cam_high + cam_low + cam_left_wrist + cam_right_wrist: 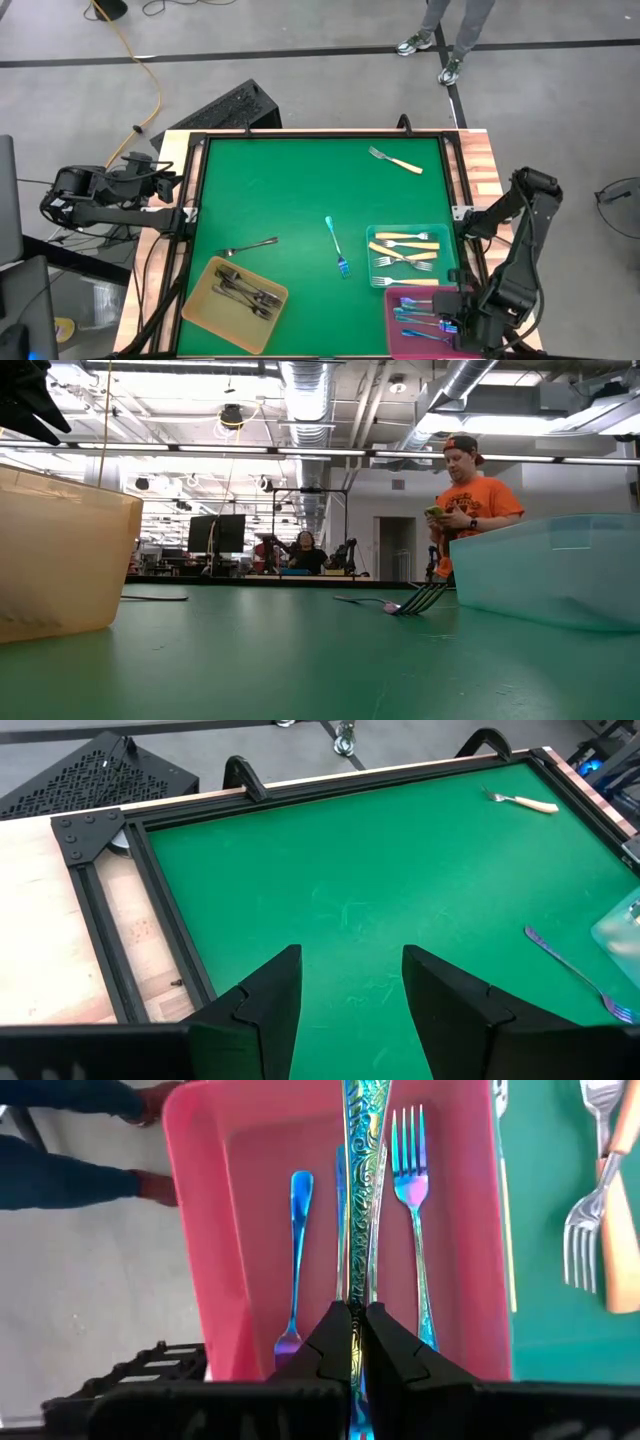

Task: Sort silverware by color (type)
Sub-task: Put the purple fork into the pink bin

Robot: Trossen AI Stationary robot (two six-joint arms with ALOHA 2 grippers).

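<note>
My right gripper (357,1330) is shut on an iridescent blue-purple fork (362,1190) above the pink tray (395,335) at the table's near right corner. At least three more iridescent forks (412,1180) lie in that tray. The teal tray (373,262) beside it holds cream-handled forks (408,238). The yellow tray (200,300) at the near left holds dark-grey forks (245,292). Three forks lie loose on the green mat: an iridescent one (337,247), a dark-grey one (250,245) and a cream-handled one (395,160). My left gripper (350,1010) waits open at the table's left edge. My right gripper pinches the iridescent fork between its two fingers (335,1340), coming steeply from above. The fork's patterned shaft (360,1270) runs out ahead of the fingertips, along the fingers, over the pink tray's floor. The fingers hide which end they hold. Whether the fork touches the tray I cannot tell.
A black frame (195,200) borders the green mat, with wooden table strips outside it. A person in an orange shirt (470,510) stands beyond the far edge. Bare mat lies across the table's far left half (280,190).
</note>
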